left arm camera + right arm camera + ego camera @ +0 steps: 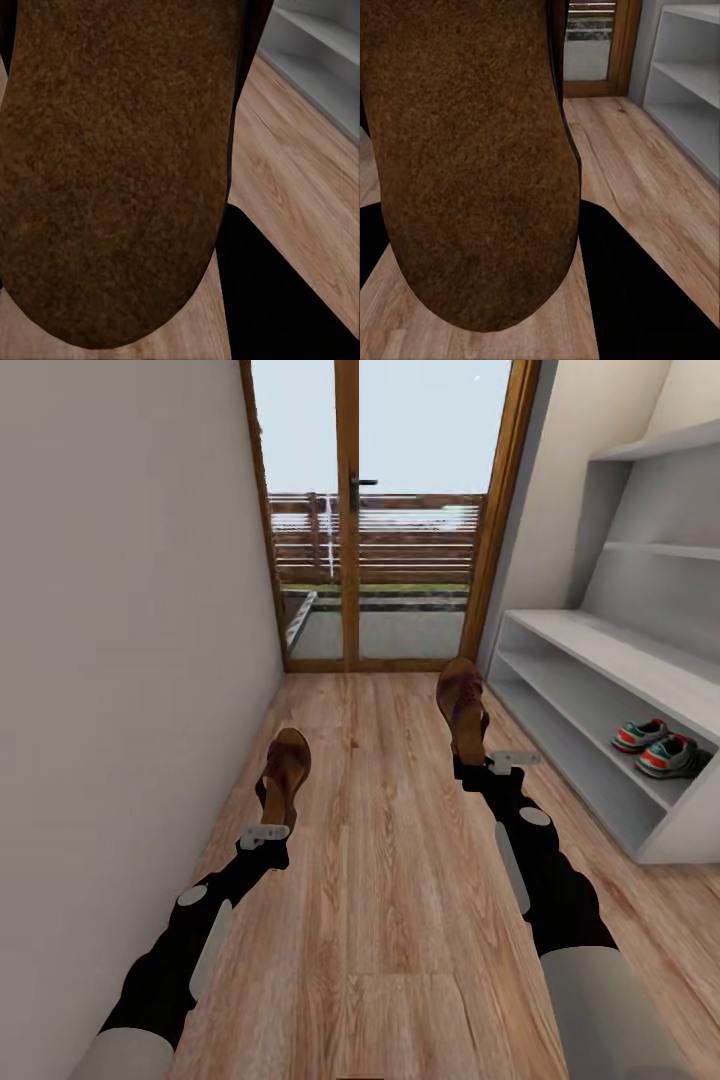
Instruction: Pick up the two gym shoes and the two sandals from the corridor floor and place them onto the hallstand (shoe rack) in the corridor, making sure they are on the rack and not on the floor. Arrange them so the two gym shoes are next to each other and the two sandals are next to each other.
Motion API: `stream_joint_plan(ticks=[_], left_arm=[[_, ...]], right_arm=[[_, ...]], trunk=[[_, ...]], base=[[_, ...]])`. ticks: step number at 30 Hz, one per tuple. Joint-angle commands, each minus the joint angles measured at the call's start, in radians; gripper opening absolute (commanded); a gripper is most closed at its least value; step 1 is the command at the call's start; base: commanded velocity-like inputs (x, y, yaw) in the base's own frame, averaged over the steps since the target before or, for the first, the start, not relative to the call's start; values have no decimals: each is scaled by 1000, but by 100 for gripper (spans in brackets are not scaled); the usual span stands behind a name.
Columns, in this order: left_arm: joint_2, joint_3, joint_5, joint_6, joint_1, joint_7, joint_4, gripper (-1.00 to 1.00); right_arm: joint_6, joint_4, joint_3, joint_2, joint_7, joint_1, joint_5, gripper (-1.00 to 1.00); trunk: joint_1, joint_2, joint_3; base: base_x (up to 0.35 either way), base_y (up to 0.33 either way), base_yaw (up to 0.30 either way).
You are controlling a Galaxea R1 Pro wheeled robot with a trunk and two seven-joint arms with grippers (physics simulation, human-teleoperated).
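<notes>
Head view: the left gripper (266,836) and right gripper (492,763) each pinch one of the two sandals, the left sandal (284,768) and right sandal (463,705) held toe-forward above the corridor floor (390,880). On the right, the hallstand (590,650) holds the two gym shoes (660,748) side by side on its lower tier; its upper tier looks bare.

Left wrist view: a stiff-looking brown sole (112,172) fills the foreground; the jaws' hold at the heel is hidden.

Right wrist view: the other sole (472,157) looms likewise, shelves (690,90) beyond. The sandals are probably light and rigid, and a heel-end grip seems secure.
</notes>
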Motion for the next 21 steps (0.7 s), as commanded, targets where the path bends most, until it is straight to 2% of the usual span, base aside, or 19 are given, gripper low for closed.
stream_joint_plan(ticks=[1, 21], left_arm=[[-1, 4, 9, 10, 0, -9, -1, -100], [-1, 4, 9, 10, 0, -9, -1, -100]], right_arm=[[6, -2, -1, 1, -1, 0, 0, -100], [6, 0, 1, 1, -1, -1, 2, -100]], trunk=[[0, 0, -1], [0, 0, -1]], base=[[347, 0, 0], [348, 0, -3]])
